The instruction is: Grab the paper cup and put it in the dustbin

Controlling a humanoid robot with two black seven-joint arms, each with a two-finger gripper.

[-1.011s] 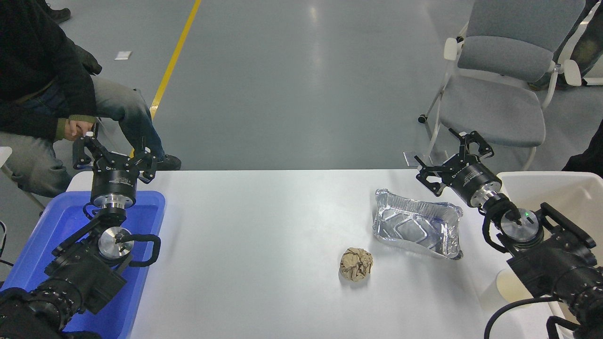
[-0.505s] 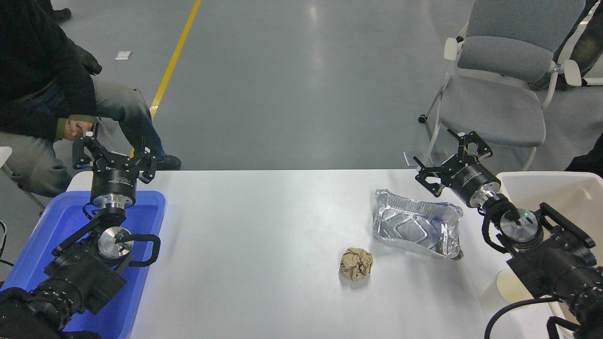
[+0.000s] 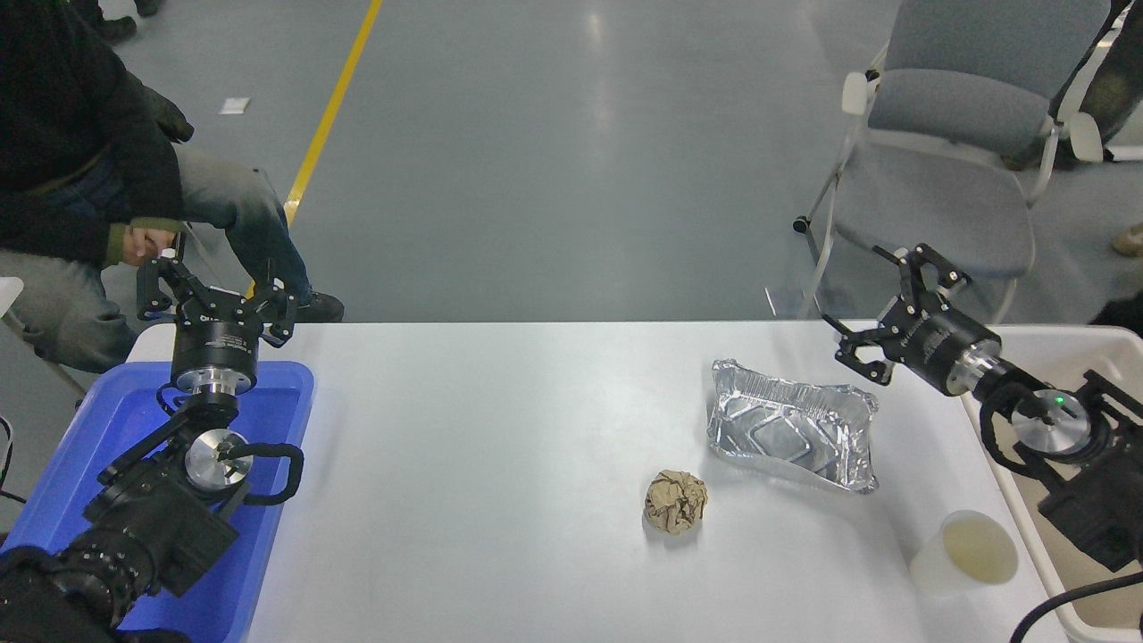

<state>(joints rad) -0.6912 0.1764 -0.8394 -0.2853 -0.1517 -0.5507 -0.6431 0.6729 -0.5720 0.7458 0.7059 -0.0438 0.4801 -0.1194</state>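
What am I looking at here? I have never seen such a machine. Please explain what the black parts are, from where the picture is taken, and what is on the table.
This is a robot with two black arms, seen from a camera high on the robot's side, looking down over a white table. Each arm ends in a claw. The left claw is parked above a blue tray; the right claw hangs open near the table's far right edge. Both hold nothing. On the table lie a silver foil tray, a crumpled brown paper ball and a paper cup, standing upright. At the right edge is the dustbin, a beige tub. A person sits beyond the table.
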